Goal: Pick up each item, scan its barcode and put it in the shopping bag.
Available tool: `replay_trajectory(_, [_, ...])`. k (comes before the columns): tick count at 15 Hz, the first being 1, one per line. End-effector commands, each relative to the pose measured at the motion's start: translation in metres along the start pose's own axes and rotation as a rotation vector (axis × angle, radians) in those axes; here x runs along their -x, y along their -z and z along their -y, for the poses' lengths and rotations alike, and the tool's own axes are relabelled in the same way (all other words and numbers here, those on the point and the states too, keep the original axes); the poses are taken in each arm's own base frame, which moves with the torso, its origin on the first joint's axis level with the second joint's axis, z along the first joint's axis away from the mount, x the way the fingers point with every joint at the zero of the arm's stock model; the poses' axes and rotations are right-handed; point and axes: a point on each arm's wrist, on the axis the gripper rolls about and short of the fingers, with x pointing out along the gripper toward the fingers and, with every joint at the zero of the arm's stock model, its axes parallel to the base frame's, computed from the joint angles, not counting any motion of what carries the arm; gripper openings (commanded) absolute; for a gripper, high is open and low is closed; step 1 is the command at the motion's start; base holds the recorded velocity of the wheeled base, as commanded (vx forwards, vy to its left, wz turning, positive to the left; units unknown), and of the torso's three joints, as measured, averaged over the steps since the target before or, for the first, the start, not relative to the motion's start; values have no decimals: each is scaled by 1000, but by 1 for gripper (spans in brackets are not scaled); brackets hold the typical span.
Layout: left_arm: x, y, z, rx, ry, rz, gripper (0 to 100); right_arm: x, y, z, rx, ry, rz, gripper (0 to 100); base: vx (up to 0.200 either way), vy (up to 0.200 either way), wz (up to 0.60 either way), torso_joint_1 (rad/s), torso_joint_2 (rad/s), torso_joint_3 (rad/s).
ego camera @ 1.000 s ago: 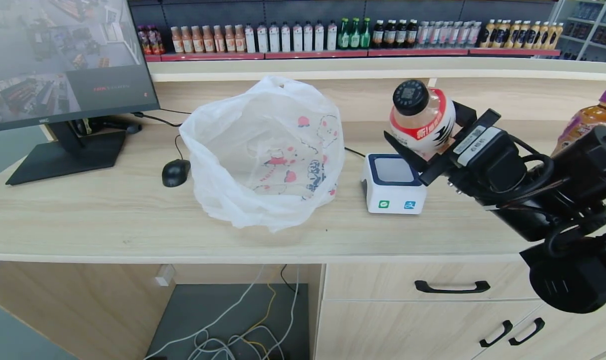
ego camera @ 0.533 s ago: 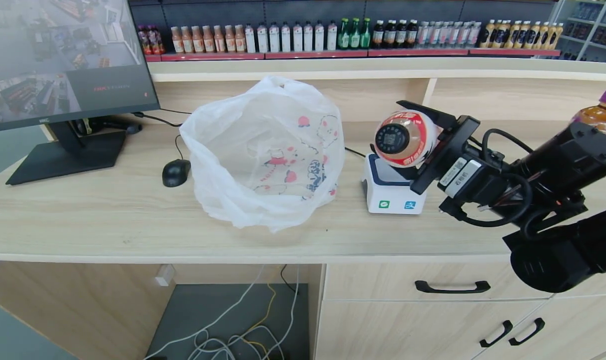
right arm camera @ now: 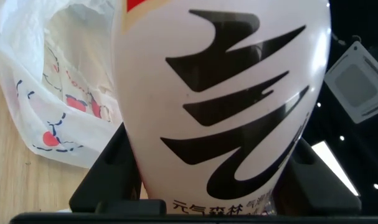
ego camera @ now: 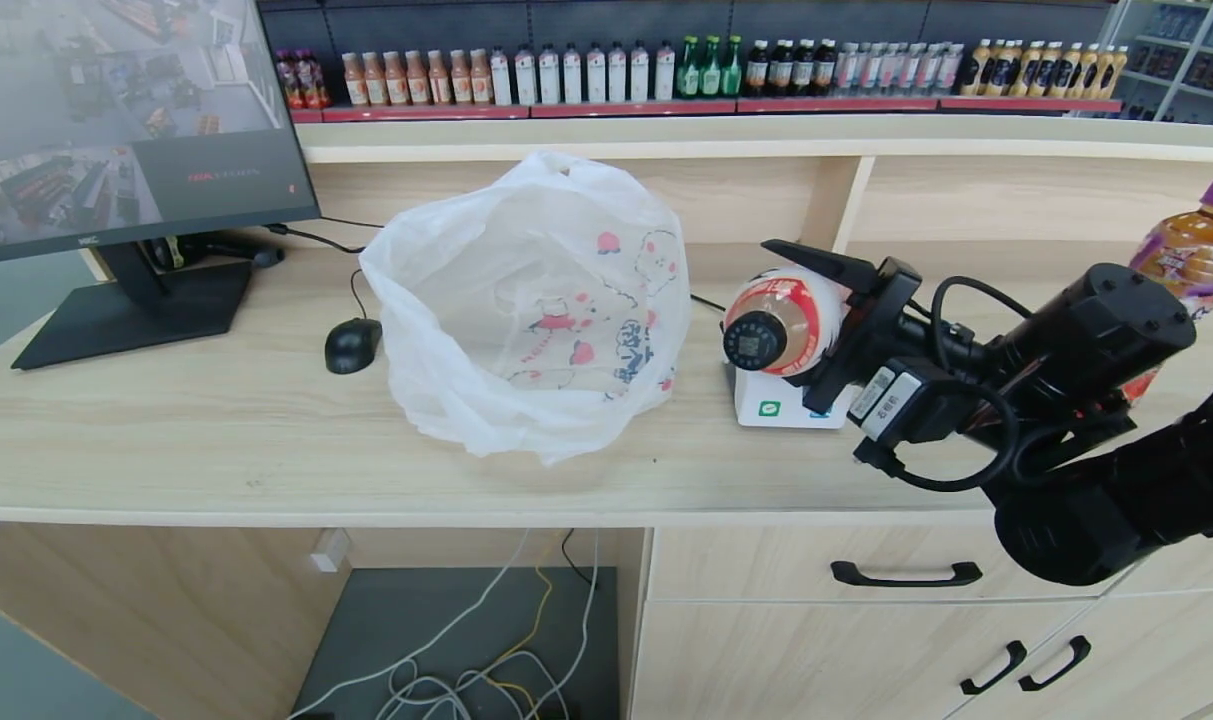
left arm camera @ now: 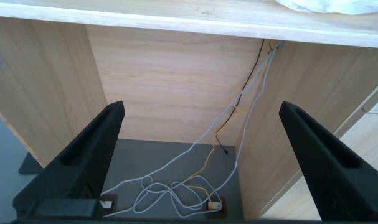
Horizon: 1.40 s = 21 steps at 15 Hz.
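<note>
Right gripper [ego camera: 798, 322]: clamped on bottle [ego camera: 784, 318]; bottle tipped on side, black cap toward bag [ego camera: 526, 300] side, held over scanner [ego camera: 778, 410] on counter [ego camera: 216, 430]. Left gripper [left arm camera: 201, 109]: fingers spread, nothing between, held back in front of counter, facing open space with cables [left arm camera: 176, 190]. Second bottle [ego camera: 1194, 245]: upright, counter's far right.

Tilted bottle [ego camera: 784, 318] above scanner [ego camera: 781, 412]

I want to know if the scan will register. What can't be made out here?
Window of the scanner, head view: covered by the bottle and the right claw.
Bottle's barcode: its scanner-facing side is turned away in head and right wrist views.
Purple-capped bottle, head view: cut by the edge, base behind the right arm.
</note>
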Motion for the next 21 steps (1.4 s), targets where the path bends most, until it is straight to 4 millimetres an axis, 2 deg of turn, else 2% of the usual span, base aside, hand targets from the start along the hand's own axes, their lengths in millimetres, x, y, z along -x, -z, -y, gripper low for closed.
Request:
replay_trajectory(1, [0, 0, 0, 0, 0, 0, 100, -1, 2, -3, 1, -7, 4, 0, 0, 0, 0, 0, 0, 0])
replay_trajectory(7, [0, 0, 0, 0, 0, 0, 100, -1, 6, -12, -26, -24, -2, 0, 0, 0, 0, 0, 0, 0])
replay_trajectory(21, [0, 0, 0, 0, 0, 0, 100, -1, 6, -11, -19, -20, -2, 0, 0, 0, 0, 0, 0, 0])
